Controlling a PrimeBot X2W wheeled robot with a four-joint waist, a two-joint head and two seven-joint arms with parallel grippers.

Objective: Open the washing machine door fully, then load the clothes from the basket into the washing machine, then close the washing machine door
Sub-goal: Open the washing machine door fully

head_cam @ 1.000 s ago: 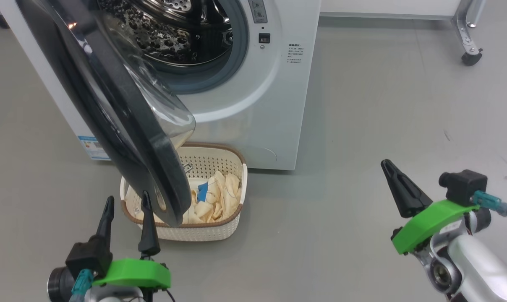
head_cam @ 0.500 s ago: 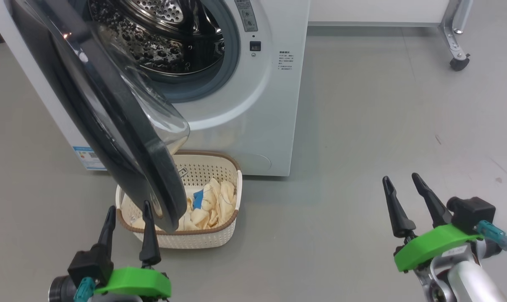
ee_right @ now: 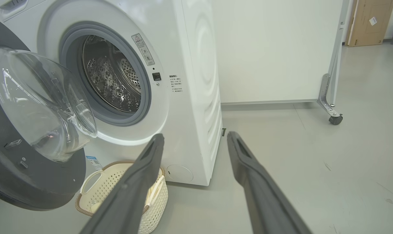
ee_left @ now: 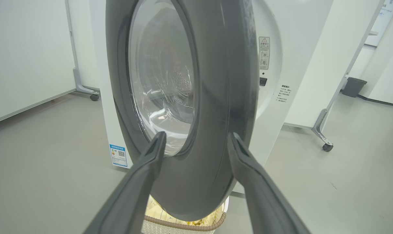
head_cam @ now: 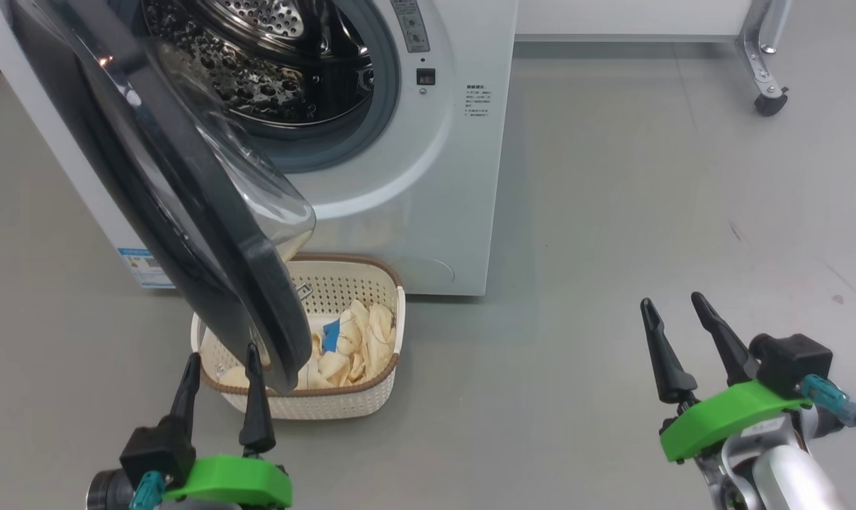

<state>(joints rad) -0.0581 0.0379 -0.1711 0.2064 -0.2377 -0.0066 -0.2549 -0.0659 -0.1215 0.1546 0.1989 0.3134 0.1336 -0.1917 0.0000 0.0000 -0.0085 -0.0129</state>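
Note:
The white washing machine (head_cam: 428, 184) stands at the upper left, its steel drum (head_cam: 272, 64) exposed. The washing machine door (head_cam: 208, 241), black-rimmed with a clear glass bowl, hangs part-way open over the basket (head_cam: 371, 404). The cream basket sits on the floor against the machine's front and holds pale clothes (head_cam: 361, 347) with a blue patch. My left gripper (head_cam: 222, 354) is open just in front of the door's lower edge; in the left wrist view, the door rim (ee_left: 216, 97) stands between the open fingers (ee_left: 151, 156), contact unclear. My right gripper (head_cam: 670, 300) is open and empty over bare floor, far right of the basket (ee_right: 102, 182).
A white panel on a metal castor leg (head_cam: 768, 99) stands behind and to the right of the machine. Grey floor (head_cam: 612, 212) stretches right of the machine. A dark bin (ee_left: 353, 86) sits further back.
My right gripper has gone from shut to open and turned its fingers more upright. The head camera has shifted a little; the door, basket and left gripper keep their places.

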